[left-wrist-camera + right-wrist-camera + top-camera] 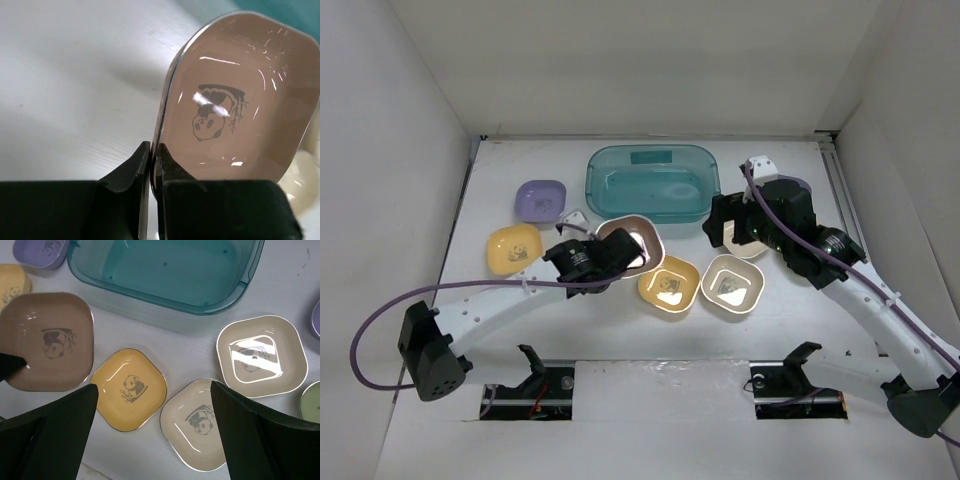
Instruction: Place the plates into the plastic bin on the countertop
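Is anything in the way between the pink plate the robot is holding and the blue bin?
Nothing visible is. The left gripper pinches the pink plate by its rim just in front of the plastic bin, with only bare countertop between them. The bin is empty.

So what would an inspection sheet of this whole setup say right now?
Surface: flat white countertop.
Job's things: plastic bin holds no plate; pink plate is pinched at its rim; lavender plate, yellow plate, orange-yellow plate and cream plate lie on the countertop.
Clutter: nothing seen.
End effectors: left end effector shut on the pink plate; right end effector open above the plates.
Cables: purple cables trail along both sides.
Surroundings: white walls on three sides.
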Controlling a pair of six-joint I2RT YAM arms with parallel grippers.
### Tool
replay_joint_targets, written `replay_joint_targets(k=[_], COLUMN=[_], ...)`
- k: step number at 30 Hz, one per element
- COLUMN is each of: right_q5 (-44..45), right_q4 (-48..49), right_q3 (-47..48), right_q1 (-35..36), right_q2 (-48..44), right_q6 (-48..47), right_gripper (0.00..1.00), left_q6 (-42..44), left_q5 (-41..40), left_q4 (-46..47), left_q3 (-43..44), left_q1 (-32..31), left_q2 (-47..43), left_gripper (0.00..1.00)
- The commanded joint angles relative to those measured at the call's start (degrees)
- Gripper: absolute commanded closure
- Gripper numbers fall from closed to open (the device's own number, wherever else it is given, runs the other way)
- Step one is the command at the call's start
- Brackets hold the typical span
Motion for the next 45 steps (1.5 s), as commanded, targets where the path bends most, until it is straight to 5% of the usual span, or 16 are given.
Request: replay_joint_targets(k=[1,5,7,14,17,27,29,33,43,45], right_q5=[1.65,2.18,2.18,4.11,3.50,-7.14,-6.61,-6.25,-8.02,-8.72], right_q4=[2.59,2.59,3.29,3.82,3.04,5.22,6.10,10.83,23.58,24.30], right_q3=[2.68,2.68,2.68,-0.05,-0.66,-8.21,-11.20,-15.51,-15.96,-13.86], right_q1=[0.59,0.59,0.59,0.59,0.59,1.46,2.26,3.49,5.25,5.25], right_q2=[-1.28,-0.57,-0.57,-3.12,-4.35,-4.71,-2.96,1.35,19.79,22.88], right_q6=[-0.42,-0.42,0.10,1.95,1.95,-0.69,0.36,1.16,-3.23,-3.93], right_gripper=[0.00,0.00,0.00,0.00,0.00,0.00,0.00,0.04,0.04,0.05], left_q6=[-7.02,0.15,12.18,44.61,49.30,54.77,54.76,53.37,50.90,49.85], left_q5=[-13.80,-19.52,-20.15,-3.13,12.52,25.63,26.69,27.22,25.38,23.28], left_q4=[-13.99,-14.13,-9.57,19.78,28.14,35.98,35.46,35.45,33.26,32.21], left_q3=[12.73,26.54,32.69,42.37,44.39,45.54,47.12,47.21,43.70,42.56], left_q1=[-5.94,-7.45,-3.17,14.58,19.61,23.49,24.11,24.11,24.11,24.11], left_q2=[0.18,8.52,14.73,30.22,35.41,44.83,47.64,48.70,40.28,36.34], left_gripper=[1.00,1.00,1.00,1.00,1.00,1.00,0.92,0.57,0.00,0.00])
